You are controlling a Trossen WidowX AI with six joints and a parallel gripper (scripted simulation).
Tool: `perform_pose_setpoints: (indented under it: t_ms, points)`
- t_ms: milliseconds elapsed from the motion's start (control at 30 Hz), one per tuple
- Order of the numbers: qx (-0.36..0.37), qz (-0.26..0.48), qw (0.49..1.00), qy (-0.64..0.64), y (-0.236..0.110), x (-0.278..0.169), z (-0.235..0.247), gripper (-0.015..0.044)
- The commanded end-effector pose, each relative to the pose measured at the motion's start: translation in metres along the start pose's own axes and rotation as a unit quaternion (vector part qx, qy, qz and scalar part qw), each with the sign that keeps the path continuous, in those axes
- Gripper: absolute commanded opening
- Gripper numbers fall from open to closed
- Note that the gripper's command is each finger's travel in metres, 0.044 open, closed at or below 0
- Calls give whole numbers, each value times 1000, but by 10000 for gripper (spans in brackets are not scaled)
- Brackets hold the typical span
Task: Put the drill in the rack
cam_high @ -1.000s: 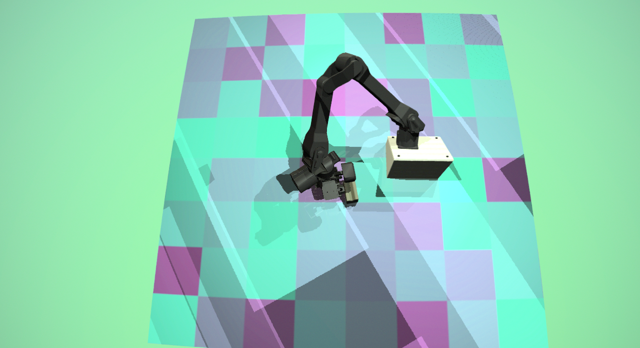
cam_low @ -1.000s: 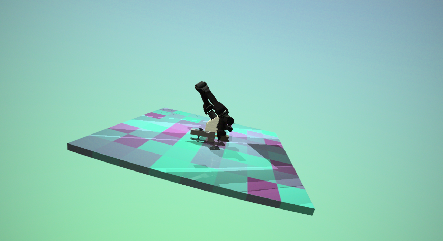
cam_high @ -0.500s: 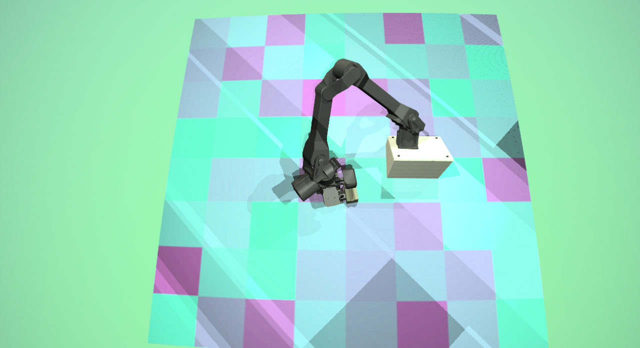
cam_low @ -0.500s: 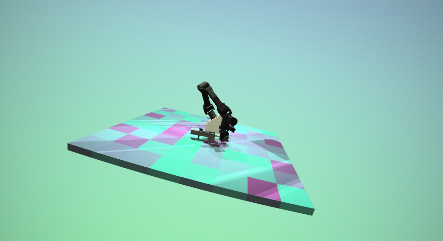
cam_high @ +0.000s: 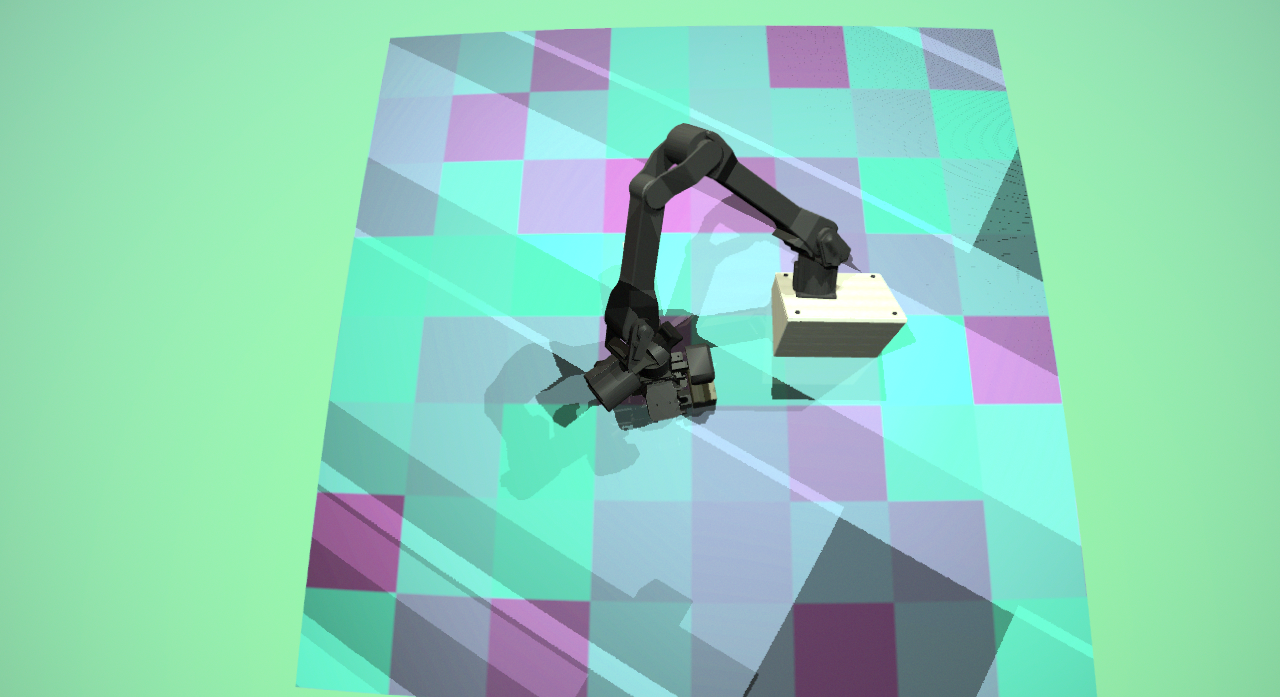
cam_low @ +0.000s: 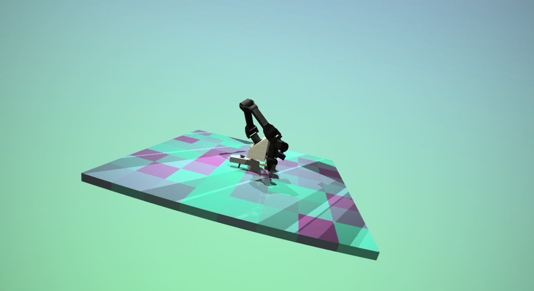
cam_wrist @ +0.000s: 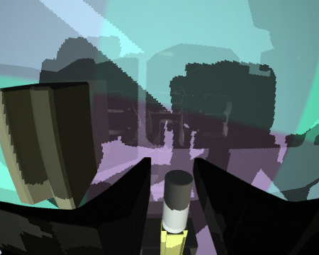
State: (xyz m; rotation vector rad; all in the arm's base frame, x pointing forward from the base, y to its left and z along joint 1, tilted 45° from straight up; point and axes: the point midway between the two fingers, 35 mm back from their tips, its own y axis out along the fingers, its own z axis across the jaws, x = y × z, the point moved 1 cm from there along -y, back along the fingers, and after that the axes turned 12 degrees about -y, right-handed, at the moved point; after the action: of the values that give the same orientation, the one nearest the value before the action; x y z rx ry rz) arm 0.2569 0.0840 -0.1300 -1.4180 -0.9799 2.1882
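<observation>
Near the bench's middle, the gripper [cam_wrist: 171,180] stands released, jaws parted either side of the drill [cam_wrist: 175,222], beside the tan block [cam_wrist: 46,142].

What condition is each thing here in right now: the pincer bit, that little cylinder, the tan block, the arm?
Jaws: partly open, one on each side of the drill, not clamped.
Drill: between the jaws, grey tip pointing toward the wrist camera.
Ribbed tan block: off to one side, untouched.
Arm: folded over, reaching down near the floor.
</observation>
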Motion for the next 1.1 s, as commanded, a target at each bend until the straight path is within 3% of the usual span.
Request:
perform_pose_setpoints:
  t_ms: [0,267,1067]
  points:
    - [0,0,1000,-1,0,0,0,236]
    - [-3,-1,1000,1,2,-4,1,440]
    - [-3,-1,1000,1,6,-14,3,440]
